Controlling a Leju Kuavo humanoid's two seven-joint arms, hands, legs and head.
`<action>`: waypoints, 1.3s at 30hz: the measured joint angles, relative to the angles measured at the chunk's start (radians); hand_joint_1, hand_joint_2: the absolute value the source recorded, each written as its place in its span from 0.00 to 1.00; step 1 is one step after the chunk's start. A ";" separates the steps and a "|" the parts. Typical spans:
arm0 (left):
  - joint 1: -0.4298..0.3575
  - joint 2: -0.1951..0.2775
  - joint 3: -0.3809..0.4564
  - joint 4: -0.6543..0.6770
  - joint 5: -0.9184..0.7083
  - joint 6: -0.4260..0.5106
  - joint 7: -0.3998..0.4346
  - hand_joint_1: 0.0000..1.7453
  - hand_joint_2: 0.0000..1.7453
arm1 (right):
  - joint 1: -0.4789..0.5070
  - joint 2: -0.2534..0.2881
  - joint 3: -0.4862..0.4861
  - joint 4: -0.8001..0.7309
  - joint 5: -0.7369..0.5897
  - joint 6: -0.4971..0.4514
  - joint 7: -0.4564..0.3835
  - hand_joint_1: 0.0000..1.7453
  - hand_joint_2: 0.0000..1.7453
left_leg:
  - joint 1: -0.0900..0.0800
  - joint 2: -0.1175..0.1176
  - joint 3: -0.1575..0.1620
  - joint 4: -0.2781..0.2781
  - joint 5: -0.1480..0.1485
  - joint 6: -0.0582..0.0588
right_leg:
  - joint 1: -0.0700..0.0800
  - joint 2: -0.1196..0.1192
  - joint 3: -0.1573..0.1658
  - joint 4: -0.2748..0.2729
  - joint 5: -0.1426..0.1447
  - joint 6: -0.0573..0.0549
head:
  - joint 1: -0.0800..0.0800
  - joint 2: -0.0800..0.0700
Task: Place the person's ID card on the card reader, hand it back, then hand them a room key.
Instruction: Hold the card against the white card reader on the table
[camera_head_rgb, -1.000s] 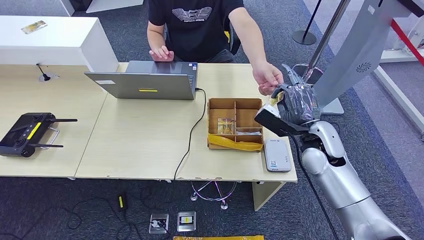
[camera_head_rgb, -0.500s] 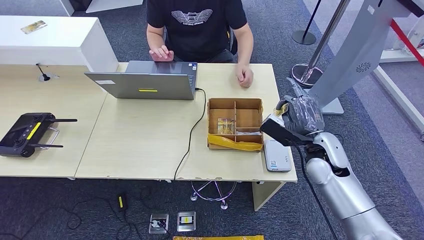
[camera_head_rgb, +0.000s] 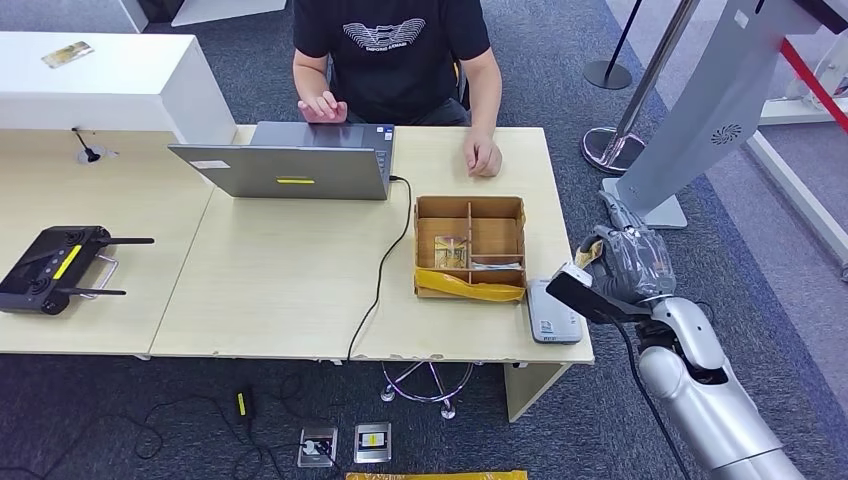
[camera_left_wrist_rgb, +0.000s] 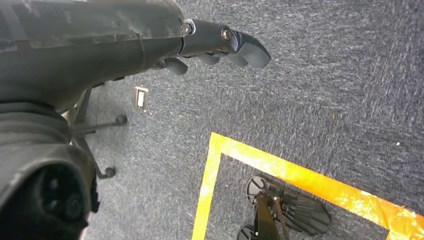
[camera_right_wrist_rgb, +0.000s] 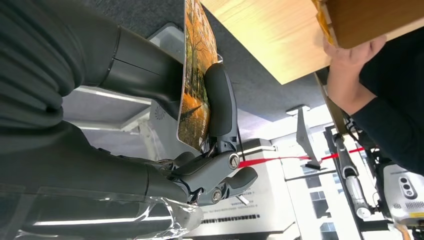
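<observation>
A: Right hand (camera_head_rgb: 622, 262), dark and many-fingered on its silver arm, hangs just off the worktop's (camera_head_rgb: 290, 290) edge at about 4 o'clock in the head view. Has it got anything?

B: Yes. The right wrist view shows a thin glossy card printed with orange autumn trees (camera_right_wrist_rgb: 194, 75) pinched between the thick grey thumb and a darker finger (camera_right_wrist_rgb: 220, 107), the other fingers stretched out below it. From the head view the card is little more than a pale corner by the thumb.

A: And the reader?

B: The flat grey rectangular card reader (camera_head_rgb: 553, 311) lies on the pale wooden worktop at its 5 o'clock corner, just beside the hand, towards 9 o'clock from it. The head view does not settle whether the hand overlaps its edge.

A: What sits next to it?

B: An open brown cardboard box with dividers (camera_head_rgb: 470, 246), at 11 o'clock from the reader, with a yellow strip along its near wall and a small card in one compartment.

A: The person?

B: Seated at 12 o'clock in a black T-shirt (camera_head_rgb: 392, 50), one hand (camera_head_rgb: 483, 157) resting on the worktop, well apart from the robot's hand, the other at the grey laptop (camera_head_rgb: 285, 160).

A: The left hand?

B: The left hand (camera_left_wrist_rgb: 220, 45) hangs over grey carpet, holding nothing, fingers loosely extended.
</observation>
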 joint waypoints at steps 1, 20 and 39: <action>0.000 -0.001 0.000 0.000 -0.002 0.001 0.000 0.00 0.00 | 0.001 -0.002 0.000 0.011 0.008 -0.007 -0.005 1.00 1.00 | 0.000 0.000 0.000 0.000 0.000 0.000 | 0.000 0.000 0.000 0.000 0.000 0.000 | 0.000 0.000; -0.001 -0.016 0.000 0.000 -0.001 0.012 0.000 0.00 0.00 | -0.005 0.000 0.073 0.125 0.016 0.012 -0.031 1.00 1.00 | 0.000 0.000 0.000 0.000 0.000 0.000 | 0.000 0.000 0.000 0.000 0.000 0.000 | 0.000 0.000; -0.001 -0.017 -0.002 0.000 -0.016 -0.010 0.000 0.00 0.00 | 0.049 -0.025 0.133 0.171 -0.077 -0.028 -0.006 1.00 1.00 | 0.000 0.002 0.000 0.000 0.000 0.000 | 0.000 0.001 0.000 0.000 0.000 0.000 | 0.000 0.000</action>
